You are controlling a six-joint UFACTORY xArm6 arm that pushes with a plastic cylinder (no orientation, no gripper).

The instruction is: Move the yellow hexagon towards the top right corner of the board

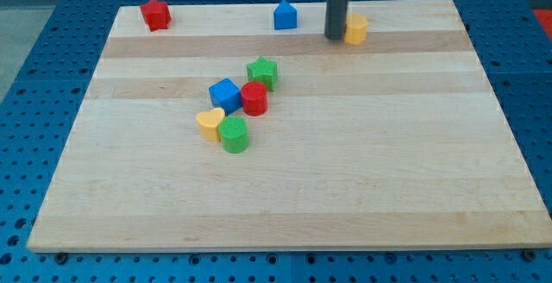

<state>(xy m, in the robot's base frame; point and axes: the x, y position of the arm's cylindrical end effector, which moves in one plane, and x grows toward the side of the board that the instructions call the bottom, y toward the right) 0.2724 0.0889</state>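
Note:
The yellow hexagon [356, 28] sits near the view's top, right of centre, on the wooden board [345, 188]. My tip [335, 36] is at the hexagon's left side, touching it or nearly so. The rod rises straight up out of the view's top and hides part of the hexagon's left edge.
A blue house-shaped block [285, 15] stands left of the rod near the top edge. A red block [156, 14] is at the top left. In the middle left cluster are a green star [262, 72], a red cylinder [254, 98], a blue cube [225, 94], a yellow heart [210, 123] and a green cylinder [234, 134].

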